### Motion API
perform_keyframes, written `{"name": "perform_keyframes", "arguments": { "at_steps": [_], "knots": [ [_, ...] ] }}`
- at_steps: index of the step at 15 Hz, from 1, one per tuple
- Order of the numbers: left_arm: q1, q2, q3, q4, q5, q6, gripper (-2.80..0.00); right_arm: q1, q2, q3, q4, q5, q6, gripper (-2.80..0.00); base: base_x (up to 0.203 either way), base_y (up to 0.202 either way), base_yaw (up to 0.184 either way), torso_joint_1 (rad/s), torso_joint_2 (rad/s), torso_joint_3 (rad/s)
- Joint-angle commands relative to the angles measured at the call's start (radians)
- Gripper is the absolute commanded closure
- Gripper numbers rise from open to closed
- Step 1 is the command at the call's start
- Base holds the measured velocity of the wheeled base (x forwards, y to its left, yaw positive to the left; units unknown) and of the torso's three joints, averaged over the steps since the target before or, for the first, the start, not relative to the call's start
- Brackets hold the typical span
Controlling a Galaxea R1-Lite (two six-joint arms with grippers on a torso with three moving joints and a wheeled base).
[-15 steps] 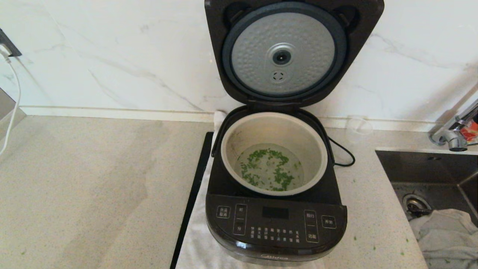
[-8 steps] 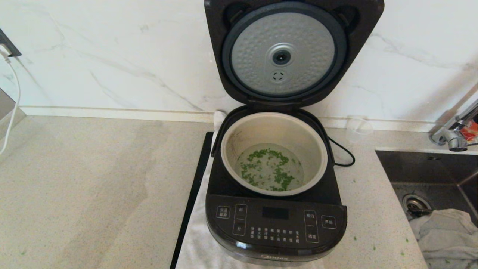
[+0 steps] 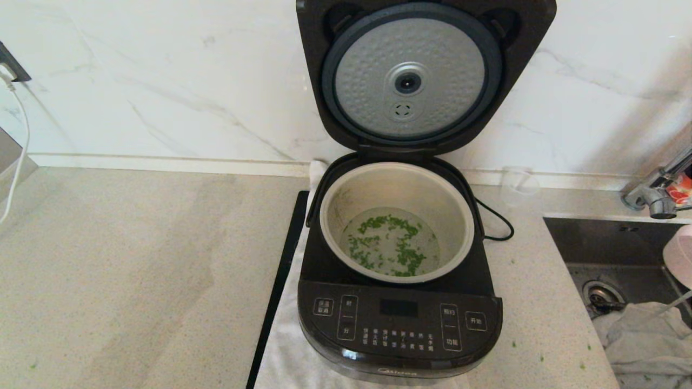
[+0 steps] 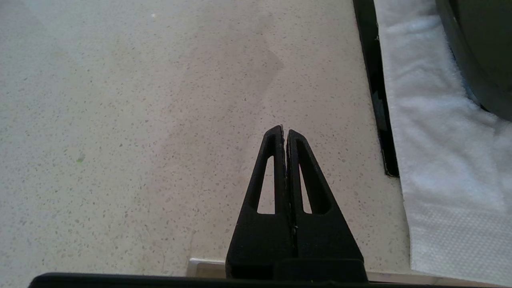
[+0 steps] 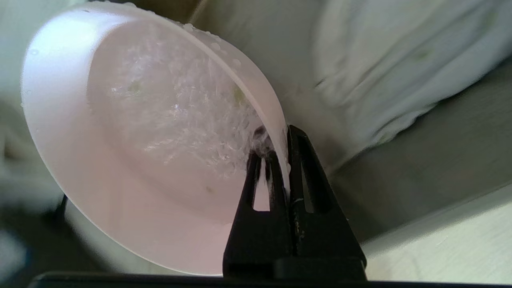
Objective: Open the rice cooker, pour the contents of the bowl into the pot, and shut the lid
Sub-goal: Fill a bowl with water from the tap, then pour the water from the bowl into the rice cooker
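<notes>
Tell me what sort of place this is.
Most likely a home kitchen: a stone-look countertop against a marble-look wall, a steel sink with a faucet, and an open rice cooker.

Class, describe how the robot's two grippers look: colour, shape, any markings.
Both the left gripper and right gripper are matte black. Each has two tapering, wedge-shaped fingers with a long cut-out slot, rising from a broad black base. No markings or cables show.

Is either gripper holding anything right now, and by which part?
The right gripper pinches the bowl by its rim. The left gripper is shut on nothing.
</notes>
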Motion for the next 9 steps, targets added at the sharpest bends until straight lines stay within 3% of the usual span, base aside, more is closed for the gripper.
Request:
{"name": "perform_keyframes", "arguments": {
  "at_steps": [1, 5, 9],
  "knots": [
    [0.0, -0.001, 0.0, 0.0, 0.0, 0.0, 0.0, 0.137, -0.194, 0.046, 0.073, -0.021, -0.002, 0.0, 0.0, 0.0, 0.0, 0.0, 0.0, 0.0],
    [0.0, -0.001, 0.0, 0.0, 0.0, 0.0, 0.0, 0.425, -0.353, 0.014, 0.254, -0.098, 0.015, 0.0, 0.0, 0.0, 0.0, 0.0, 0.0, 0.0],
    [0.0, -0.002, 0.0, 0.0, 0.0, 0.0, 0.0, 0.749, -0.411, -0.156, 0.413, -0.187, 0.129, 0.0, 0.0, 0.0, 0.0, 0.0, 0.0, 0.0]
  ]
}}
